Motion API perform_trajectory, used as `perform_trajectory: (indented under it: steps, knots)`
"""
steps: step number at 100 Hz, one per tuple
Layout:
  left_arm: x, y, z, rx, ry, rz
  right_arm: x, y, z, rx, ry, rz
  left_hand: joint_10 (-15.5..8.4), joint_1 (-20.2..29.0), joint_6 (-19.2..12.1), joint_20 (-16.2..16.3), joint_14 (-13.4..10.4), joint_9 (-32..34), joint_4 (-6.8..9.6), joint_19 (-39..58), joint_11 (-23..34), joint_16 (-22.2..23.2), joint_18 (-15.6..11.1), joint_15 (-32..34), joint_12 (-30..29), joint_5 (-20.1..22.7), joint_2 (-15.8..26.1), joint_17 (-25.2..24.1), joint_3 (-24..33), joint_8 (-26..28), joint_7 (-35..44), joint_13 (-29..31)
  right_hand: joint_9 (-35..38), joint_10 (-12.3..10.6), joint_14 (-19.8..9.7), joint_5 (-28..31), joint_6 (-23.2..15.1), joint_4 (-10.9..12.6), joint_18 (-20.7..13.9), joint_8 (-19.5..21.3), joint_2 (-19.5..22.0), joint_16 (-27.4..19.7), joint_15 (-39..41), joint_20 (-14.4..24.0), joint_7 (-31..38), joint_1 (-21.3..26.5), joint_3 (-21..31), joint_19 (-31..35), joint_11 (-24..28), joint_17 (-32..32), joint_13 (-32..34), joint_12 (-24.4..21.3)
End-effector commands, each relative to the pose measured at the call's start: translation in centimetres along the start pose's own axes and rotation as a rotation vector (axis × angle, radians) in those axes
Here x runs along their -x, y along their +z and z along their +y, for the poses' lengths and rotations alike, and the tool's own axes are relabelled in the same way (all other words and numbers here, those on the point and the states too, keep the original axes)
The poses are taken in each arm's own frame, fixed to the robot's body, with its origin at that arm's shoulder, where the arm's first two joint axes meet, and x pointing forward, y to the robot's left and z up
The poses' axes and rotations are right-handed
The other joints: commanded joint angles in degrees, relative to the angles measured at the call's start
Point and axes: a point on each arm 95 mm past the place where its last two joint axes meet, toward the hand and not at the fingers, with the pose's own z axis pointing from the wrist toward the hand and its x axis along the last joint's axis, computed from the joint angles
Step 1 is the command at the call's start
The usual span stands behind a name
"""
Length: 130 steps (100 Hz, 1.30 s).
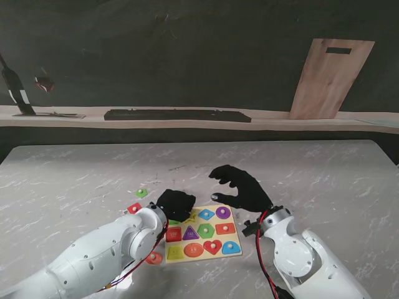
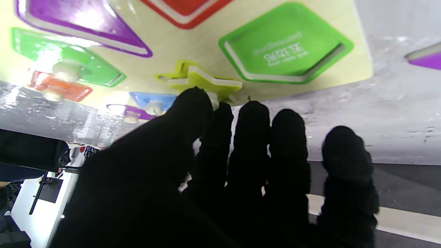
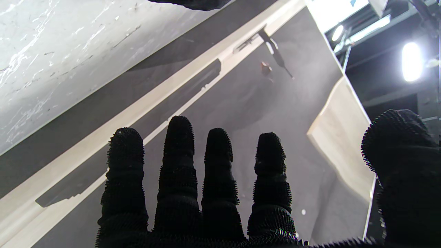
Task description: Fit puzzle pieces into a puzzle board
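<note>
The cream puzzle board (image 1: 203, 256) lies in front of me with several coloured shapes seated in it. My left hand (image 1: 176, 204) is curled over its far left corner. In the left wrist view the thumb and fingers (image 2: 193, 113) pinch at a yellow star piece (image 2: 206, 81), which sits tilted on its star recess. Beside it a green pentagon recess (image 2: 286, 51) is bare. My right hand (image 1: 240, 187) hovers past the board's far right corner, fingers (image 3: 179, 155) spread and holding nothing.
Loose pieces lie on the marble table left of the board: a green one (image 1: 142, 193), a red one (image 1: 134, 208) and an orange one (image 1: 154, 258) near my left forearm. A purple piece (image 2: 425, 58) rests off the board. A wooden plank (image 1: 330, 78) leans on the back wall.
</note>
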Motion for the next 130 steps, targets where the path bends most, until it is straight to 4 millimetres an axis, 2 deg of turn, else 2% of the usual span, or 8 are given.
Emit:
perform_trajectory:
  steps: [1, 89, 117, 130]
  knots:
    - [0.18, 0.20, 0.08, 0.003, 0.000, -0.009, -0.18, -0.07, -0.36, -0.003, 0.005, 0.003, 1.56, 0.74, -0.46, 1.32, -0.70, 1.11, 0.30, 1.99, 1.32, 1.21, -5.71, 2.00, 1.20, 0.99, -0.24, 0.08, 2.35, 1.17, 2.97, 1.88, 1.19, -0.88, -0.87, 0.92, -2.00, 1.36, 0.80, 0.72, 0.63, 0.57, 0.57, 0.80, -0.30, 0.52, -0.97, 1.05, 0.48, 0.25, 1.01, 0.59]
    - [-0.31, 0.00, 0.52, 0.057, 0.021, 0.035, -0.11, -0.10, -0.33, -0.001, 0.003, -0.001, 1.24, 0.86, -1.25, 1.40, -0.99, 0.64, 0.76, 1.45, 0.71, 1.26, -6.22, 1.29, 1.44, 0.45, 0.07, -0.36, 2.02, 1.57, 2.79, 1.33, 1.22, -0.85, -0.82, 0.83, -2.03, 1.47, 1.08, 0.74, 0.85, 0.62, 0.61, 0.89, -0.41, 0.58, -1.40, 1.21, 0.47, 0.35, 1.08, 0.58]
    - [-0.38, 0.20, 0.62, 0.053, 0.025, 0.028, -0.11, -0.15, -0.30, 0.001, 0.001, 0.000, 1.19, 1.08, -1.10, 1.25, -0.98, 0.39, 0.09, 1.25, 0.49, 1.20, -6.10, 1.01, 1.37, 0.35, 0.42, -0.38, 0.48, 1.33, 2.41, 1.26, 1.24, -0.86, -0.86, 0.91, -2.02, 1.50, 1.11, 0.75, 0.97, 0.63, 0.59, 0.89, -0.41, 0.54, -1.56, 1.22, 0.46, 0.35, 1.07, 0.58]
    - [-0.35, 0.12, 0.78, 0.071, 0.037, 0.021, -0.11, -0.18, -0.27, 0.002, 0.001, 0.001, 0.77, 1.64, -1.92, 0.74, -1.10, -0.93, -0.63, 0.61, 0.17, 0.99, -6.66, 0.11, 1.35, -0.73, -0.46, -1.19, -3.44, 0.61, 1.36, 0.31, 1.34, -0.89, -0.85, 0.86, -2.06, 1.53, 1.08, 0.74, 1.07, 0.64, 0.63, 0.91, -0.45, 0.48, -1.67, 1.26, 0.49, 0.39, 1.11, 0.59]
